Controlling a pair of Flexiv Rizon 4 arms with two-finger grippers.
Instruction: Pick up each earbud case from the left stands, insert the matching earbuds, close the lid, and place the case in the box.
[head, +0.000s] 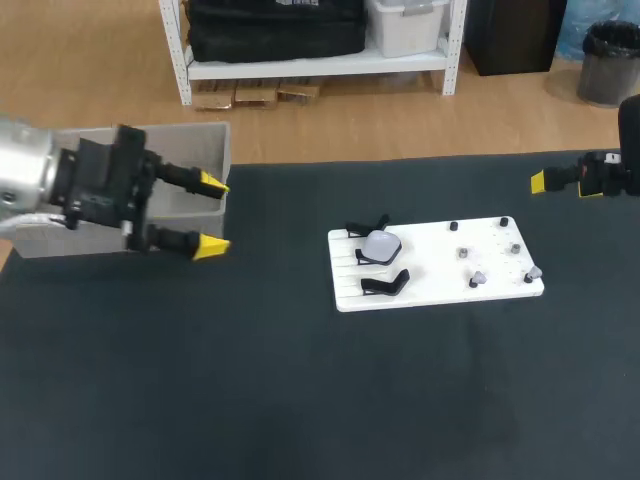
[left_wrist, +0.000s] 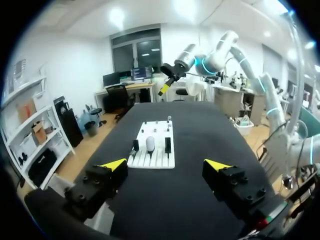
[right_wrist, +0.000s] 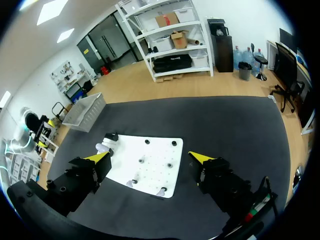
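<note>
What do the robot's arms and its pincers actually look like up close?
The left pincer and right pincer are boxy black blocks, each with two black fingers ending in bright yellow wedge tips. The left arm is a rounded silver-grey tube; the right arm is pale, jointed tubing with glowing teal rings.

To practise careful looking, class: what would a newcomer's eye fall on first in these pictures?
The white board stands out on the black table, a pale earbud case perched at its left end. Then the yellow-tipped grippers: the left gripper open by the grey box at far left, the right gripper open at the far right edge.
</note>
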